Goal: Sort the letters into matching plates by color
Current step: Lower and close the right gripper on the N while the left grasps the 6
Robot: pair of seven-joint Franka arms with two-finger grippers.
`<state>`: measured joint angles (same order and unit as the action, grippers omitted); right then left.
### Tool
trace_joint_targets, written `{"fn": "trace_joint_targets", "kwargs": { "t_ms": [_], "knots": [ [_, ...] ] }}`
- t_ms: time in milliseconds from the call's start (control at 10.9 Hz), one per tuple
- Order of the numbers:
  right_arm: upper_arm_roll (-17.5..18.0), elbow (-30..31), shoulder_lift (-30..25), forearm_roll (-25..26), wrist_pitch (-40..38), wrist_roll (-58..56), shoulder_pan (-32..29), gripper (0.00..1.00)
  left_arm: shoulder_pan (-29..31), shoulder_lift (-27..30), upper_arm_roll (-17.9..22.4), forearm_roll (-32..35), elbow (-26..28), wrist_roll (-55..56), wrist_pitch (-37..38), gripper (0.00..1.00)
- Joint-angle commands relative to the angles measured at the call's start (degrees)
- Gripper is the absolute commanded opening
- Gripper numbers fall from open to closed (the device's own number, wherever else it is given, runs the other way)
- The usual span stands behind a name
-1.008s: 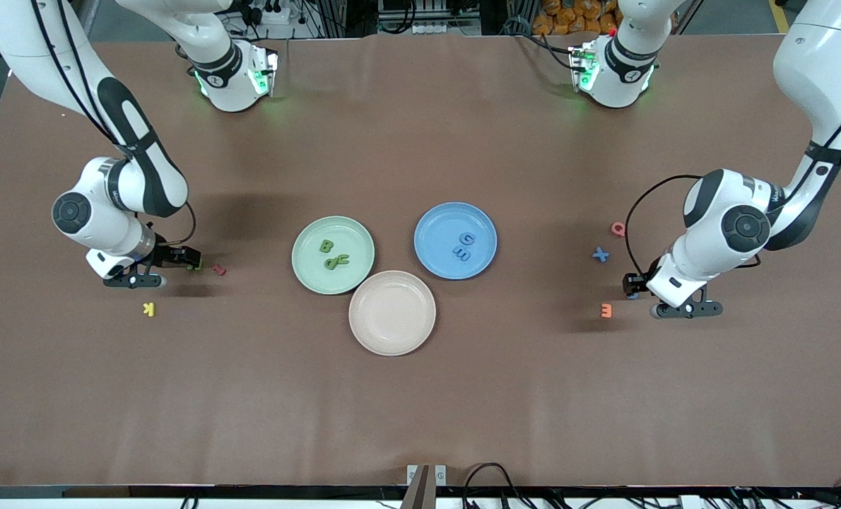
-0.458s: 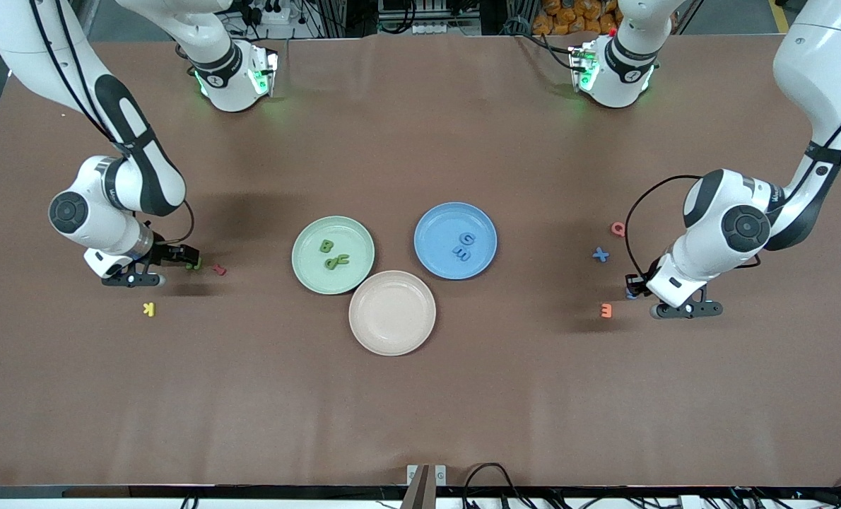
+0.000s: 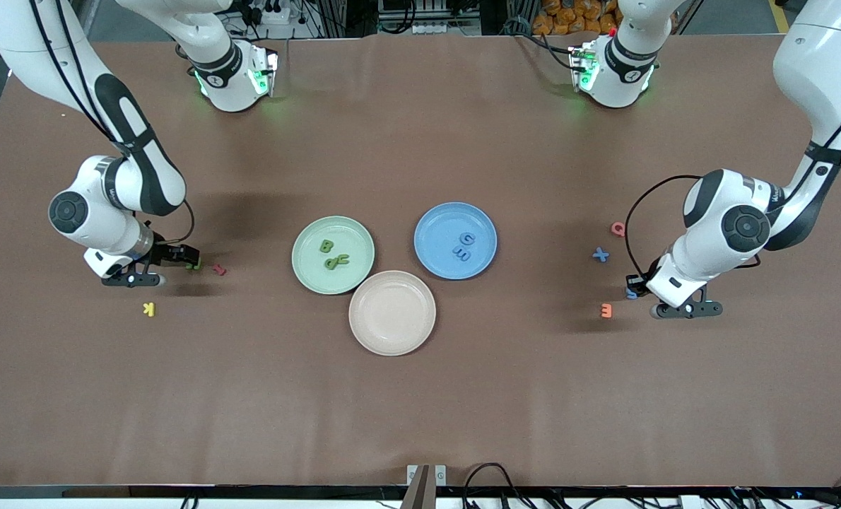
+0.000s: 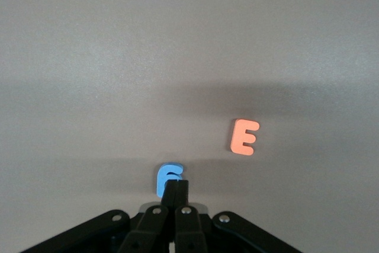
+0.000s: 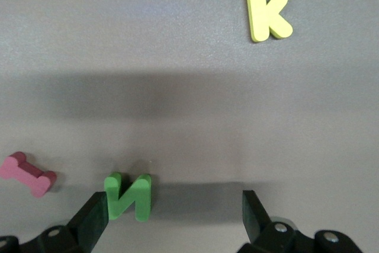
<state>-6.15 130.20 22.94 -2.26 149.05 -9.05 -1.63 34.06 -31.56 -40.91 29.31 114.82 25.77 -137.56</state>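
Note:
My right gripper (image 3: 184, 260) is open, low at the table near the right arm's end, with a green letter N (image 5: 128, 196) between its fingers (image 5: 93, 217), close to one of them; the N also shows in the front view (image 3: 194, 266). My left gripper (image 4: 176, 192) is shut and empty, above a blue letter (image 4: 168, 176) on the table near the left arm's end (image 3: 632, 288). A blue X (image 3: 601, 255) lies loose nearby. The mint green plate (image 3: 307, 272) holds three green letters. The blue plate (image 3: 434, 223) holds two blue letters.
An empty beige-pink plate (image 3: 392, 332) sits nearer the front camera, touching only the green plate. A red I (image 3: 218, 269) and a yellow K (image 3: 149, 309) lie by the right gripper. A red Q (image 3: 618, 228) and an orange E (image 3: 606, 309) lie by the left gripper.
Both grippers have shifted only slightly. The blue letter shows a bit more beside the left gripper. The plates and loose letters have not moved.

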Motion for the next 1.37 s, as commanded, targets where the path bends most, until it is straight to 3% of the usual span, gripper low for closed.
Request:
{"fn": "trace_joint_targets", "kwargs": {
  "t_ms": [0,275,825,1008,1283],
  "knots": [
    [0.4,0.5,-0.7,-0.2,0.1,0.5,0.4,1.0,0.7,-1.1,-0.4,1.8,0.3,-0.5,-1.4,0.22],
    [0.5,-0.1,0.3,-2.4,0.4,0.5,1.5,1.0,0.7,-2.3,-0.2,3.4,0.4,-0.7,-1.7,0.36],
    [0.4,-0.1,2.0,-1.8,2.6,-0.1,1.8,0.99,1.8,-4.7,0.2,6.5,0.5,0.0,-2.5,0.36],
    [0.3,0.1,1.6,-1.7,2.5,-0.4,1.8,0.85,1.7,-5.2,0.2,6.5,0.5,0.2,-2.5,0.36],
    [0.4,0.1,1.1,-1.6,2.2,-0.4,1.6,0.77,1.7,-5.9,0.3,6.5,0.5,0.2,-2.5,0.41]
  ]
}}
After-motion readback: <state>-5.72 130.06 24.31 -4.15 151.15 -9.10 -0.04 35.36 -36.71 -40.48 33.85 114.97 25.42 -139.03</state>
